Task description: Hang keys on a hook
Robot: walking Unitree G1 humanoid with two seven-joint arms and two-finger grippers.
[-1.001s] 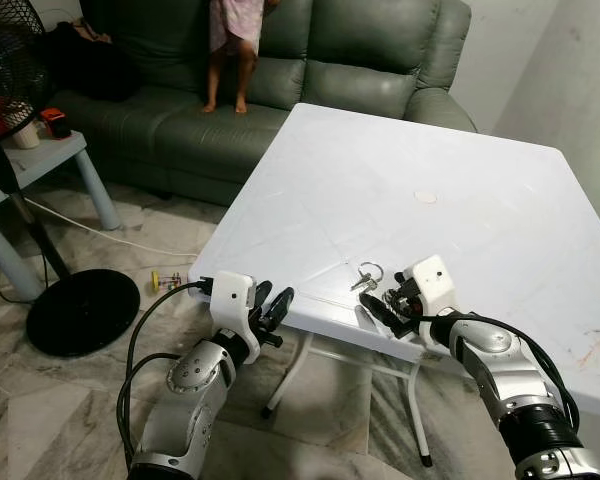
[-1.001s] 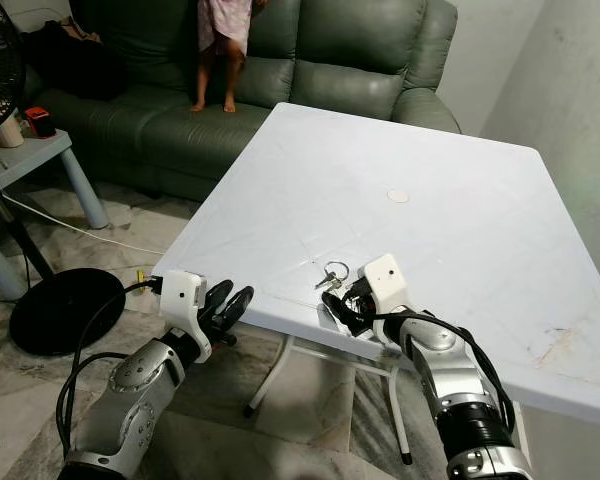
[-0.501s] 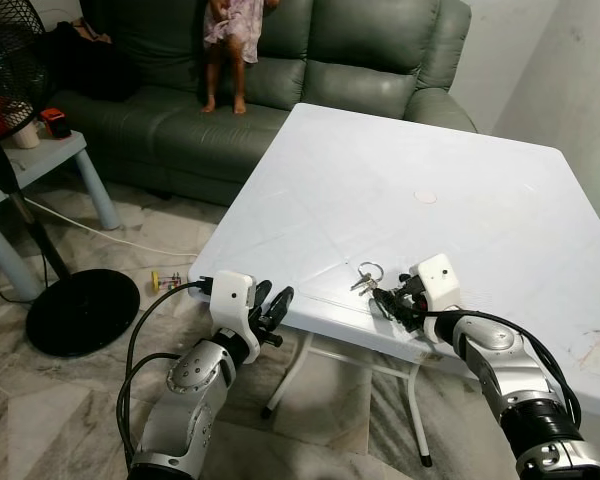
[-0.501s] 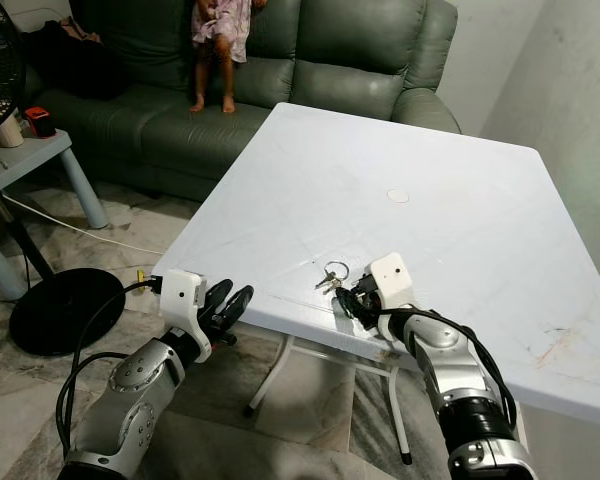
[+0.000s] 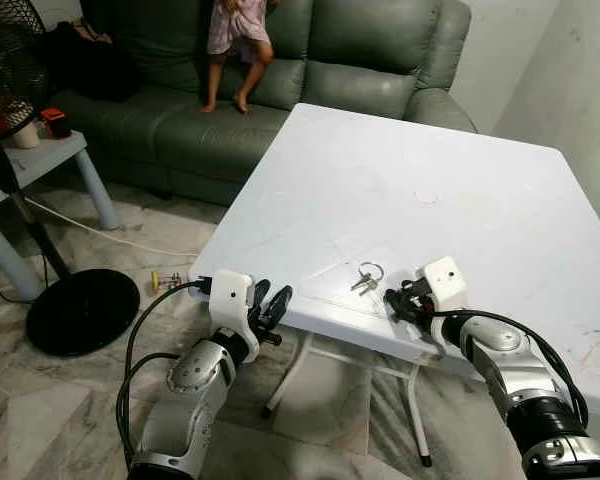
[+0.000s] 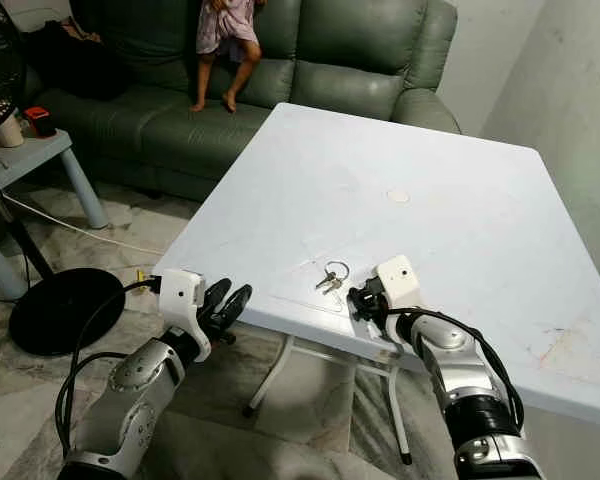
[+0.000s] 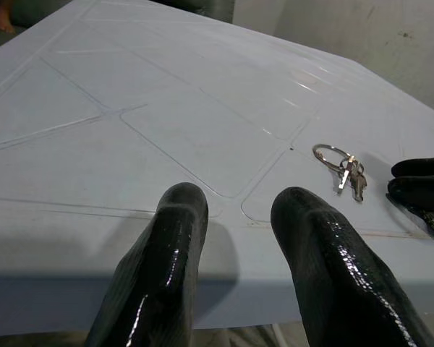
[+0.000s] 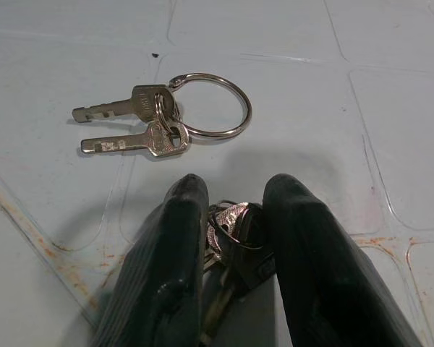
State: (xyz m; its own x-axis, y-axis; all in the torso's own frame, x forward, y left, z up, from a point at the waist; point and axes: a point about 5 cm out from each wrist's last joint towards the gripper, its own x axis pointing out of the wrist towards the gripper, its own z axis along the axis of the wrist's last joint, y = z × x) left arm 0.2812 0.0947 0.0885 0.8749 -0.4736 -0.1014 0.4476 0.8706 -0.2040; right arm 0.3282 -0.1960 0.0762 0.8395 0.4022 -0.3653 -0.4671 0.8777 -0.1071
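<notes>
Right gripper (image 8: 231, 217) low on the white table (image 5: 400, 170) near its near edge, fingers pinched on a second bunch of keys (image 8: 230, 230) (dark, partly hidden between the pads). Loose keys (image 5: 365, 279) flat on the tabletop just left of and beyond that gripper: 2 silver keys on 1 ring, not touched. Left gripper (image 5: 270, 305) just above the table's near left edge, fingers slightly parted, holding nothing. Green sofa (image 5: 310, 60) beyond, a person's legs (image 5: 230, 80) on it.

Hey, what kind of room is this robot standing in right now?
Most likely a home living room: a green leather sofa stands behind a white plastic table, with a black pedestal fan standing on the marble tile floor.
</notes>
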